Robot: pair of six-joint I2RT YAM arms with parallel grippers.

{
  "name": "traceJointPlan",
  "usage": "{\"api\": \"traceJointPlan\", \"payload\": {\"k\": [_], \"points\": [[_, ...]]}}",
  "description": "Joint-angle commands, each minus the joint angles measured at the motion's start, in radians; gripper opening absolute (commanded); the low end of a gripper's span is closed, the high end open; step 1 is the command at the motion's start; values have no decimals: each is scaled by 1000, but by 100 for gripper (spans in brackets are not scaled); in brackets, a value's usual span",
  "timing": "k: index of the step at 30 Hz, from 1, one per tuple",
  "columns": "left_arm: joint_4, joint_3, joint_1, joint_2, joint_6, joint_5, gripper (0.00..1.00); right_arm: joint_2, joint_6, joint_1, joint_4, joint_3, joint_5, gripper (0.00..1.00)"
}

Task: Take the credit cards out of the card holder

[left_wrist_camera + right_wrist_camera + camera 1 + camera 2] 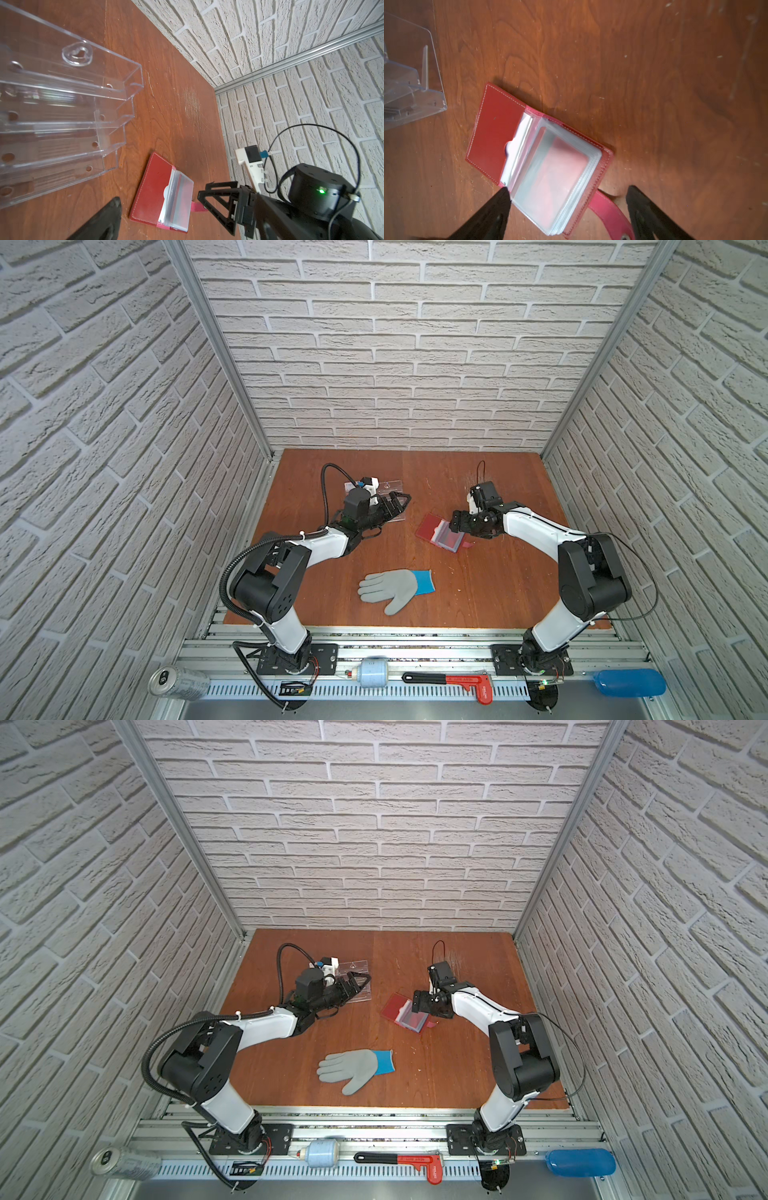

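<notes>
The dark red card holder lies open on the wooden table, right of centre, its strap tab pointing toward my right arm. Its stack of clear sleeves fans up from the spine. A reddish rectangle shows dimly through them; I cannot tell whether it is one of the credit cards. A pale card edge sits in the cover pocket. My right gripper is open, straddling the sleeves' near edge, with one fingertip at their corner. My left gripper hovers open over the clear stand.
The clear acrylic tiered stand lies left of the holder, partly under my left arm. A grey glove with a blue cuff lies front centre. A can, a red-handled tool and a blue object rest on the front rail.
</notes>
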Motion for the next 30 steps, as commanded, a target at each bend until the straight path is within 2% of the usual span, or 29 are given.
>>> {"api": "traceJointPlan", "payload": {"k": [1, 8, 12, 15, 17, 20, 25, 30], "points": [[52, -5, -1, 0, 4, -4, 98, 44, 14, 4, 21, 29, -72, 84], [44, -7, 0, 0, 9, -6, 98, 122, -9, 12, 8, 68, -92, 67], [47, -10, 2, 5, 7, -5, 98, 159, -50, 34, -30, 107, -51, 57], [52, -18, 13, 4, 2, -3, 98, 190, -100, 75, -79, 149, 24, 50], [56, -30, 19, -2, -1, -4, 98, 212, -136, 113, -126, 183, 106, 49], [59, -45, 26, -13, -3, -8, 98, 228, -177, 169, -142, 199, 169, 48], [62, -52, 27, -9, -14, 0, 98, 237, -180, 204, -139, 211, 153, 47], [59, -51, 28, -6, -32, -1, 98, 186, -159, 203, -121, 194, 127, 50]]}}
